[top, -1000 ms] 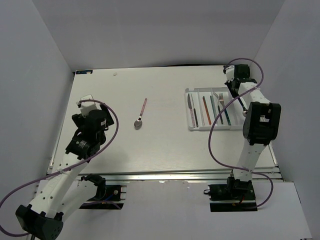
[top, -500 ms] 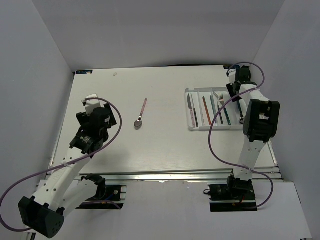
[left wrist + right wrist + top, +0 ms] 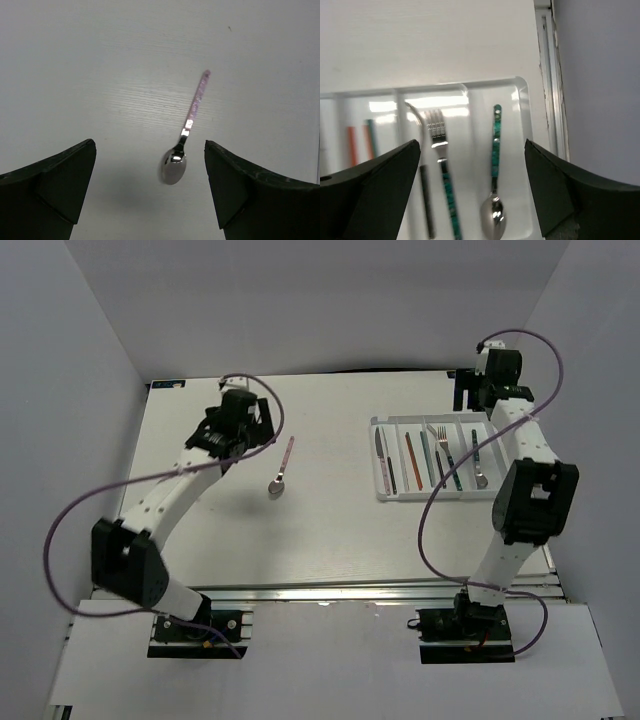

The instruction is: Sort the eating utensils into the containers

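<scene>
Top external view: left pincer, jaws apart and empty, hovers at ten o'clock of the only loose utensil, a pink-handled spoon on the table. The next move, I judge, is to descend, straddle the handle and close. Right pincer, jaws apart, hangs at one o'clock of the tray, whose rightmost compartment holds a teal spoon.

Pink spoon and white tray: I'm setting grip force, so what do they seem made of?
Pink spoon: bowl looks like polished metal, mirror-bright with reflections; handle pink and speckled, probably plastic. White tray: likely glossy plastic, given glare on its floor and rounded moulded corners.
</scene>
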### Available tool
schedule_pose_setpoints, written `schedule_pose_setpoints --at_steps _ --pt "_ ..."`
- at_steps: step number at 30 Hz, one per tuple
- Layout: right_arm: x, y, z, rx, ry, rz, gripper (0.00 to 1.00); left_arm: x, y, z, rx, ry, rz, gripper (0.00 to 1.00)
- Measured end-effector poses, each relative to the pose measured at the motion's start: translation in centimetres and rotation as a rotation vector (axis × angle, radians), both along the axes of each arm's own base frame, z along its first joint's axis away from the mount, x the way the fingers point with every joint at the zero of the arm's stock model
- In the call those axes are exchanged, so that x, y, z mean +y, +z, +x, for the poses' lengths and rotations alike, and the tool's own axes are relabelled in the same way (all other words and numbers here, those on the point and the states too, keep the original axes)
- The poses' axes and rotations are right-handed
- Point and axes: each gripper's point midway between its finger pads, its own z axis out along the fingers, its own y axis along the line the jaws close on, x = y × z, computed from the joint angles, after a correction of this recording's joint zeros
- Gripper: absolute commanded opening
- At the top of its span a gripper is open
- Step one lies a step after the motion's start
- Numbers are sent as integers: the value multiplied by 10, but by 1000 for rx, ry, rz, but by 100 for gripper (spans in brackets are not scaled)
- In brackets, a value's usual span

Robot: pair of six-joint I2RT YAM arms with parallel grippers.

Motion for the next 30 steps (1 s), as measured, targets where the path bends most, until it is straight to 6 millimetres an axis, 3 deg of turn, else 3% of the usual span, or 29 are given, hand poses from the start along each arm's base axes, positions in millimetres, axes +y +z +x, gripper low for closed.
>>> schedule_pose_setpoints --at_steps 2,5,7,9,11,14,18,19,21,24,27,29,30 --pt "18 42 -8 -123 -6 47 89 -20 -18 28 52 -54 -14 98" --pt "75 100 -44 -292 65 167 89 -48 -60 62 164 -145 -17 96" --pt "114 127 -66 -366 144 264 89 -62 -88 83 226 -187 -7 91" --pt "136 142 -87 -407 195 346 89 -73 -119 99 285 -225 5 85" --pt "141 140 -104 -407 201 389 89 -79 -153 100 355 -262 8 80" --pt "146 120 -118 -359 200 403 88 -81 -197 87 466 -298 16 77" --pt "154 83 -133 -256 207 415 81 -87 -198 88 463 -314 9 63" --pt "155 77 -138 -236 210 419 76 -87 -198 87 465 -315 12 53" --pt "157 68 -146 -208 215 430 75 -91 -198 85 465 -320 18 45" --pt "162 72 -154 -212 239 461 76 -93 -201 83 467 -313 44 31" --pt "169 84 -160 -236 269 502 89 -105 -201 80 455 -326 59 12" --pt "175 92 -162 -262 295 533 89 -113 -203 77 442 -337 65 0" --pt "179 94 -165 -270 315 554 89 -116 -202 76 434 -341 65 0"
